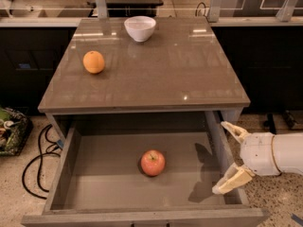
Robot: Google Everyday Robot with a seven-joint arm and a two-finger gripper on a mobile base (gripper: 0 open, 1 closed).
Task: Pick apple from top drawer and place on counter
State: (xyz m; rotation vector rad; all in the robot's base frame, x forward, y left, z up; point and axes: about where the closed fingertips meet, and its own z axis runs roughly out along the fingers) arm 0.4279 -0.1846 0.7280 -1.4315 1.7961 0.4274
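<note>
The red apple [153, 162] lies on the flat bottom of the open top drawer [99, 183], near its middle. The drawer is pulled out below the glossy grey-brown counter [156, 74]. My gripper [229, 157] comes in from the right at the drawer's right side wall. Its two cream fingers are spread open and hold nothing: one fingertip [230, 127] is near the counter's leg and the other is over the drawer's right edge. The gripper is well to the right of the apple and apart from it.
An orange [93, 62] sits on the counter's left side. A white bowl [140, 28] stands at the counter's back middle. Black cables [40, 160] lie on the speckled floor to the left of the drawer. Dark cabinets stand behind.
</note>
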